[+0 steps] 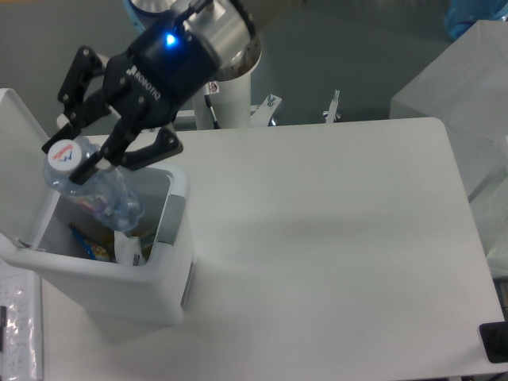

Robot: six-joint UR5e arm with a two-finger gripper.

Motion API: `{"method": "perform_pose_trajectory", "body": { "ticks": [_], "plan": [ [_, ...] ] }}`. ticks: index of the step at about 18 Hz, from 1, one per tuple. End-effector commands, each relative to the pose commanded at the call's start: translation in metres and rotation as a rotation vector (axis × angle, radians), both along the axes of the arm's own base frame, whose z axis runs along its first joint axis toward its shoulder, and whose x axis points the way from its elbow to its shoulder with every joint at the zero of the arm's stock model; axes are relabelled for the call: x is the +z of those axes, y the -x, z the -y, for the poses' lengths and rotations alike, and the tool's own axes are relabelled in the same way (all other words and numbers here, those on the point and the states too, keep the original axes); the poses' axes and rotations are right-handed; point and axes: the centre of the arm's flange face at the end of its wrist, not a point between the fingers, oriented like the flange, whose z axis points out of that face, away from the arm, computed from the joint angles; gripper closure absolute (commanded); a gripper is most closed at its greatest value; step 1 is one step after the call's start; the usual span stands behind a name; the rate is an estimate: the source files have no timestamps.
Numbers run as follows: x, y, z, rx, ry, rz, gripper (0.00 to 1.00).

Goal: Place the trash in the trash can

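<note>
claw [78,155] gripping the plastic bottle [94,189] near its white cap [62,155], fingers closed on it | bottle hanging tilted below the claw, over the open trash can [163,274] | tissue wad [127,246] and wrappers [89,245] lying inside the can, beneath the claw | lid [20,135] standing open, left of the claw

Looks like a robotics lab: an arm [214,36] bolted on a pedestal [226,99] at the far edge of a plain white table [333,238], grey floor behind.
</note>
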Motion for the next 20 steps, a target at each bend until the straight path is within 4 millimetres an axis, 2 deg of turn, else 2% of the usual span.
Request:
{"method": "perform_pose_trajectory", "body": {
  "ticks": [2, 3, 4, 6, 8, 11, 13, 16, 20],
  "plan": [
    [-0.017, -0.008, 0.001, -0.022, 0.007, -0.006, 0.58],
    [-0.026, -0.008, 0.001, -0.029, 0.010, -0.014, 0.40],
    [-0.031, -0.009, 0.000, -0.037, 0.008, -0.021, 0.27],
    [-0.033, -0.010, 0.001, -0.041, 0.007, -0.027, 0.10],
    [-0.034, -0.009, 0.002, -0.040, 0.006, -0.031, 0.00],
    [-0.036, -0.005, 0.001, -0.036, 0.009, -0.028, 0.00],
    [-0.033, 0.007, 0.006, -0.014, 0.005, -0.032, 0.00],
    [-0.026, 0.045, 0.022, 0.054, -0.001, -0.048, 0.00],
    [-0.044, 0.113, 0.063, 0.182, 0.025, -0.023, 0.00]
  ]
}}
